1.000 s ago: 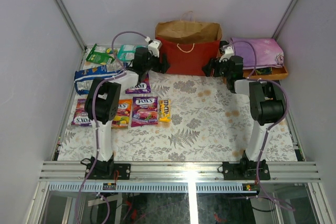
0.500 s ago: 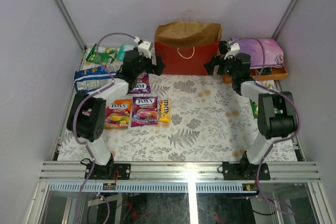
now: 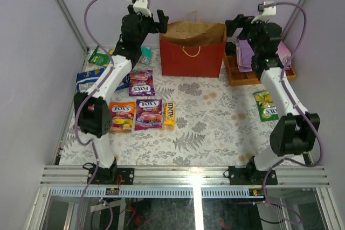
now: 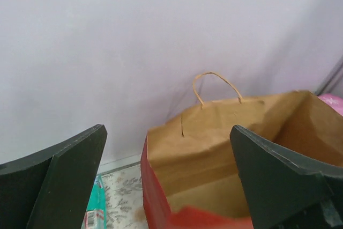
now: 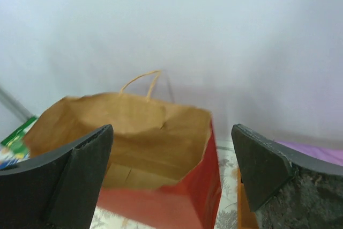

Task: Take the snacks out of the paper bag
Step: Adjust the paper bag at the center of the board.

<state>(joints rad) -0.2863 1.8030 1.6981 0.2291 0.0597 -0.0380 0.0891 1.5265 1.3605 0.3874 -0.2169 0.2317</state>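
We've swung both arms up: left gripper and right gripper now flank the bag, upright at the far edge of the desk, jaws spread and empty. Several snacks lie out left; we reckon another dip inside follows.

A robot lab cell: plain pale walls in an aluminium frame enclose a cloth-covered surface, with the cabled left arm and right arm bolted to the near rail.
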